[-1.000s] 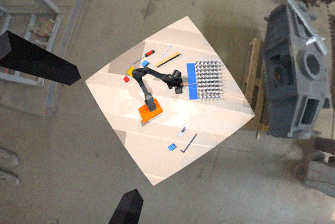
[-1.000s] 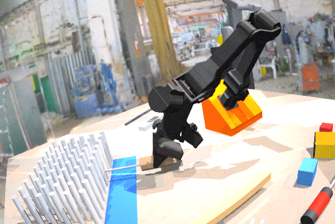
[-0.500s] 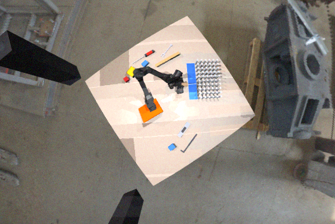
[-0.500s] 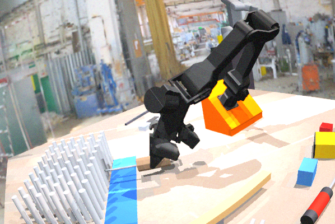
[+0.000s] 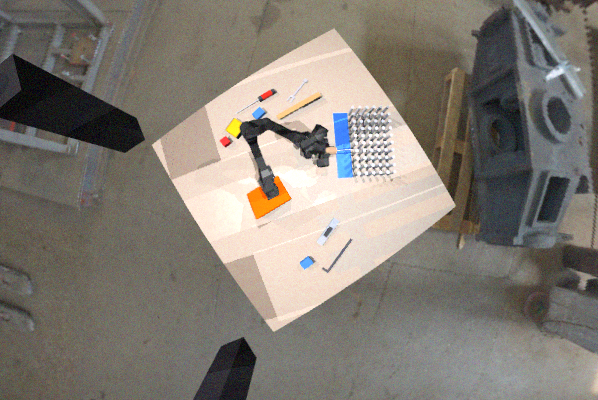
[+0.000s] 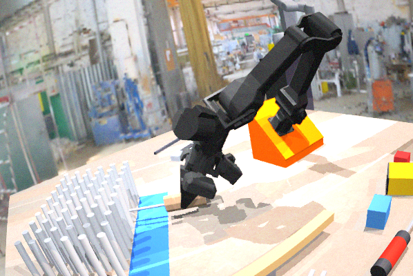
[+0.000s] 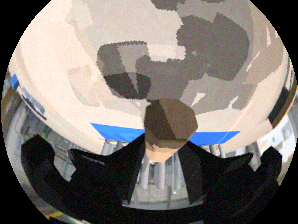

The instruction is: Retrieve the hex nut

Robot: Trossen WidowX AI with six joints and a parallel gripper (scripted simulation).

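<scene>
exterior view: hand [image 6: 189, 203] gripping wooden-handled pick [image 6: 173, 201], holding it low so its wire is reaching across blue tape [image 6: 151, 234] toward spacers [image 6: 89, 214].

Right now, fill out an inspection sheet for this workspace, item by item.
Surface: tan table with paler and darker patches.
Job's things: grid of upright grey spacers; blue taped strip in front of them; nut not seen.
Tool in use: wooden-handled pick, its thin wire crossing the strip toward the spacers.
Clutter: red-handled screwdriver, wrench, wooden stick, yellow block, red block, two blue blocks, hex key, grey flat part.
Claw: claw shut on the pick's handle, low over the table.
Cables: nothing seen.
Surroundings: workshop floor, grey machine casting, wooden pallet.
</scene>
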